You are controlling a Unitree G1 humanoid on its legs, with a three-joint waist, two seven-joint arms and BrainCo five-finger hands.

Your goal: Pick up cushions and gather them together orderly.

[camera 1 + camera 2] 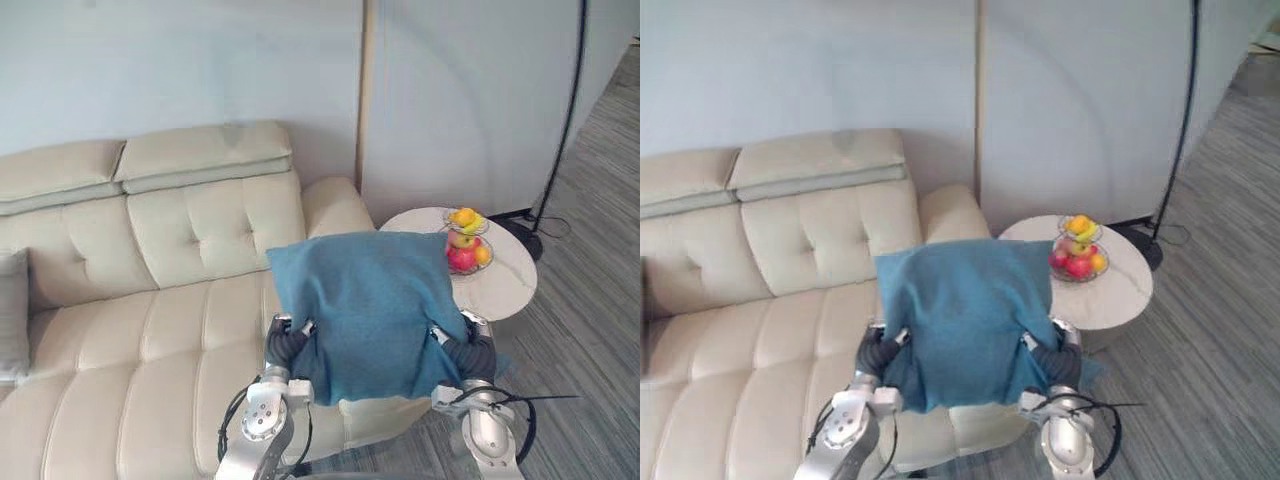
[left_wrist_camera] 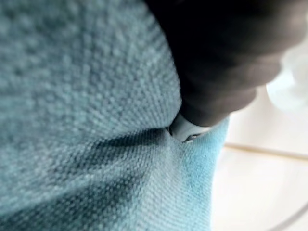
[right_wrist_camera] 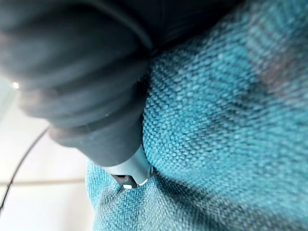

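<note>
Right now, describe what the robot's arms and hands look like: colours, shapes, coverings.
Both arms are silver-grey with rounded segments; the left arm shows a round disc at a joint, the right arm looks alike. The left hand and right hand each wear a dark ribbed cover over back and wrist, with a silver part beyond it in the wrist views.

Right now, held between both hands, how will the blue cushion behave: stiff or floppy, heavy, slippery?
Probably soft but shape-keeping: the cushion creases where the left hand and right hand press its sides, yet looks fairly flat. Likely light for its size, since a side squeeze alone carries it. Its coarse weave suggests little slipping.
</note>
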